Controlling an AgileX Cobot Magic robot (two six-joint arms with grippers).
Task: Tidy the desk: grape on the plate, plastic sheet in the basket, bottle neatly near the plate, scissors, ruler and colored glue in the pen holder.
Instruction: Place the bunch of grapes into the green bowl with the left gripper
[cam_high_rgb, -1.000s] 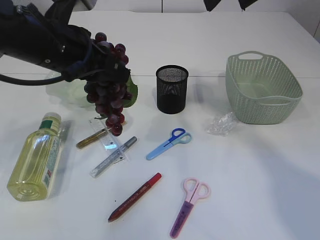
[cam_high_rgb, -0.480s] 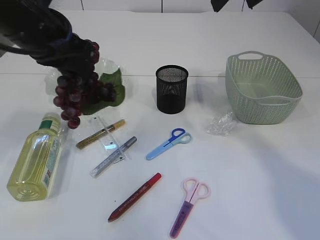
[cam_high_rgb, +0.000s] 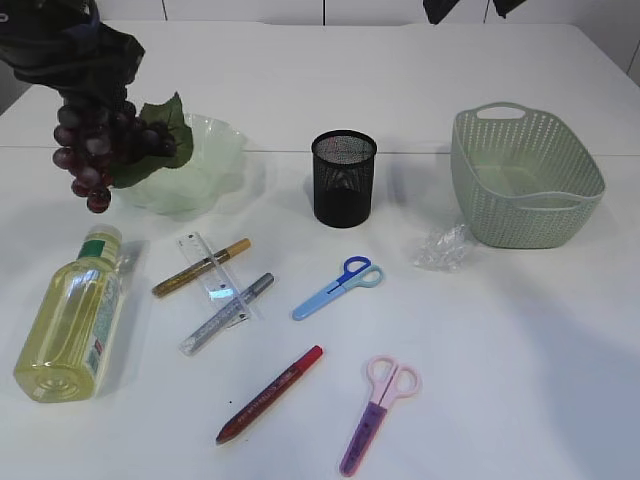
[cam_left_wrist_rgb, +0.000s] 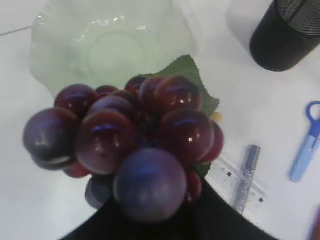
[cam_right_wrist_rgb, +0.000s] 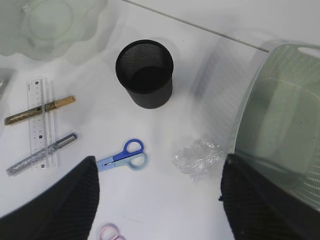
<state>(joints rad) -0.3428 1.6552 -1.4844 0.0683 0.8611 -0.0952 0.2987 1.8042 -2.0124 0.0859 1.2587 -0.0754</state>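
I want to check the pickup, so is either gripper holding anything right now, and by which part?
The left gripper holds the grape bunch from its top; the exact contact is hidden. The right gripper is open and empty.

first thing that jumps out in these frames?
The bunch of grapes, held up at the far left by the left gripper and hanging beside the green plate. Next, the big yellow bottle lying on its side at front left, and the green basket at far right with crumpled plastic sheet beside it.
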